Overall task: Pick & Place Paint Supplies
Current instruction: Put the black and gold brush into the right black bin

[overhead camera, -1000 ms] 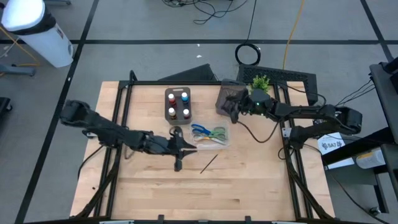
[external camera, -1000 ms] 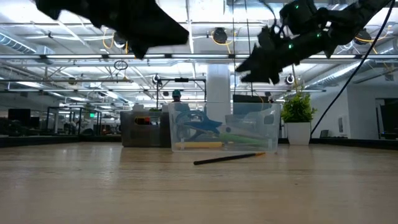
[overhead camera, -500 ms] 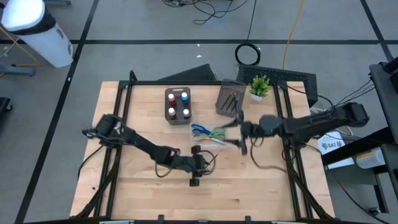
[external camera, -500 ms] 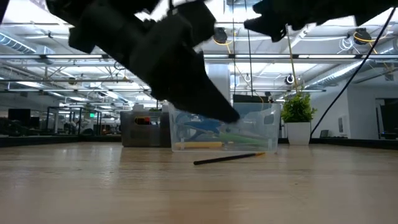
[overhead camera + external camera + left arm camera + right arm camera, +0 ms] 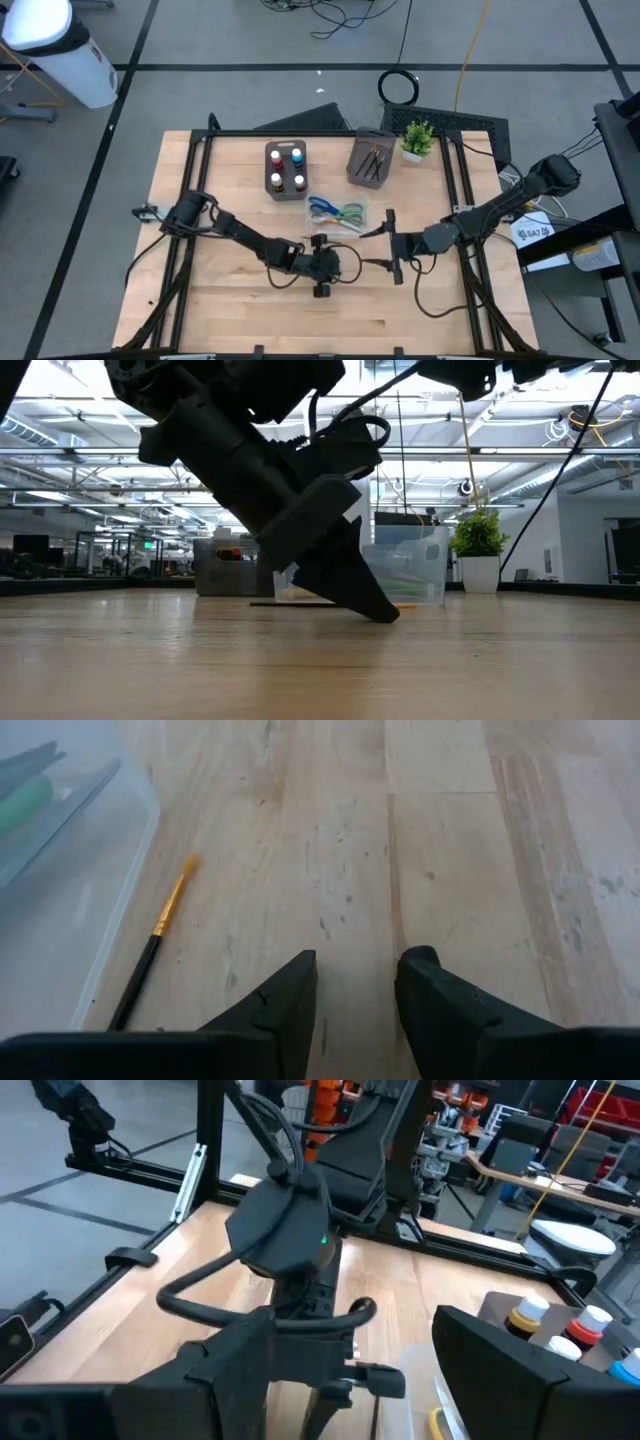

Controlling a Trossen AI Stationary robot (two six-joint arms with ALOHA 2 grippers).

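Left gripper (image 5: 323,290) sits low over the bare wood near the table's middle, empty; its arm reaches in from the left edge, stretched long and flat. Right gripper (image 5: 393,245) hangs just beside it on the right, nothing in it. High view also shows the clear plastic box (image 5: 338,215) with blue- and green-handled scissors (image 5: 337,212) inside, the dark grey tray of small paint bottles (image 5: 285,169) further back, a second grey tray with brushes (image 5: 370,160), and a potted plant (image 5: 416,136) at the far edge.

Low view: left gripper (image 5: 372,605) is tilted steeply, tips almost on the wood, blocking most of the box.

Left wrist view: fingers (image 5: 290,1000) are partly apart with only wood between them. Thin dark brush with an orange tip (image 5: 152,952) lies flat just off to one side, alongside the box wall (image 5: 115,890).

Right wrist view: right fingers (image 5: 520,1370) spread wide, looking at the left arm's wrist.

Judgement: brush is the target. Shift sideways to straddle the handle mid-length, square the jaws across it, stay clear of the box wall, then close.
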